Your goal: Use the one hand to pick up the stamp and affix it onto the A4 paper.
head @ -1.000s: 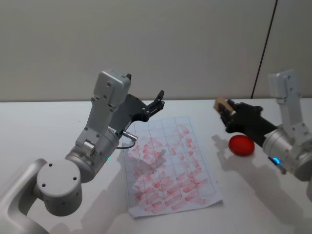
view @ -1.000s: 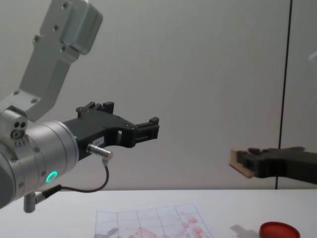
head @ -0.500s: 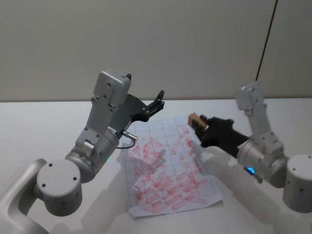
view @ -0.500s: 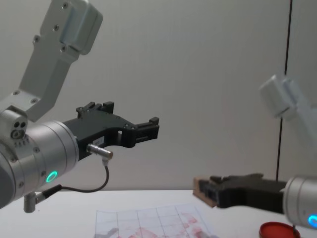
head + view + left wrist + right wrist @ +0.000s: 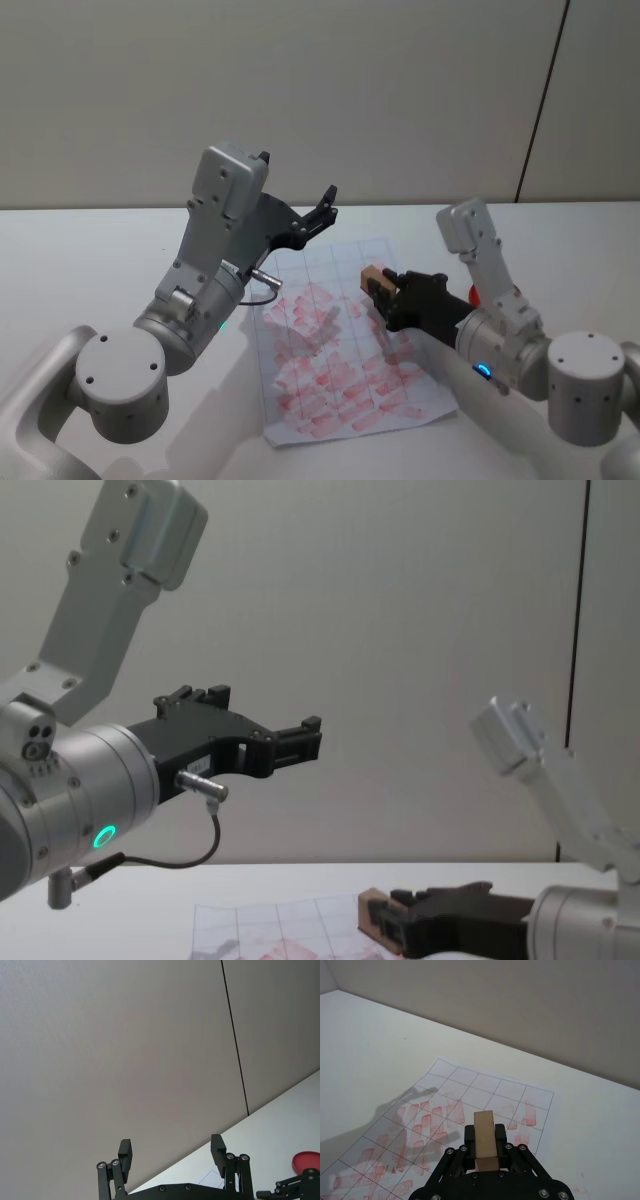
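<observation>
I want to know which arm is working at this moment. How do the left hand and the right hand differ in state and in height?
The left hand is open and empty, while the right hand is shut on the stamp. The left hand is raised high, while the right hand is low over the A4 paper. Both hands are black and have two fingers.
</observation>
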Motion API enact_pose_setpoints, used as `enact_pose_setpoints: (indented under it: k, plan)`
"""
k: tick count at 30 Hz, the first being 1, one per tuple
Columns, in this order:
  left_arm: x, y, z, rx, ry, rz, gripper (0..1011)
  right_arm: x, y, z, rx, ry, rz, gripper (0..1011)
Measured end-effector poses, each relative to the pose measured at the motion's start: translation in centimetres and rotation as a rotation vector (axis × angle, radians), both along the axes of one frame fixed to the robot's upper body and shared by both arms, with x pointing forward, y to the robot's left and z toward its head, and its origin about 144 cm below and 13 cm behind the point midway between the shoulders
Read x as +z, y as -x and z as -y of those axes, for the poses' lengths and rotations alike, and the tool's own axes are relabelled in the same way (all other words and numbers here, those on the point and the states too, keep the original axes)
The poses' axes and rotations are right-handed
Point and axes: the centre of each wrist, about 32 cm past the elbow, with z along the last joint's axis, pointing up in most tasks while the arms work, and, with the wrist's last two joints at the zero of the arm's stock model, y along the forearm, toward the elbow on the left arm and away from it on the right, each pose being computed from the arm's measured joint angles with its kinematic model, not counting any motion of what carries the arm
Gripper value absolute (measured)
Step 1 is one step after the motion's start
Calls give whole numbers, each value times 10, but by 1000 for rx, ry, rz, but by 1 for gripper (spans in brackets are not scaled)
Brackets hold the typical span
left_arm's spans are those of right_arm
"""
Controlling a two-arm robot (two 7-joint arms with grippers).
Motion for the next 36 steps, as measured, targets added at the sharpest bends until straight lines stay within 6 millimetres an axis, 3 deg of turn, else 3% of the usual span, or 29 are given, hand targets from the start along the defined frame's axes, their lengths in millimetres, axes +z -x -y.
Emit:
enact_pose_setpoints:
  k: [16,36]
  plan:
    - [0,0,0,0,0,0,1001,-21,-4,-7,18,25,-34,225]
    - [0,0,0,0,0,0,1001,-33,-3,-4,13,50,-61,224]
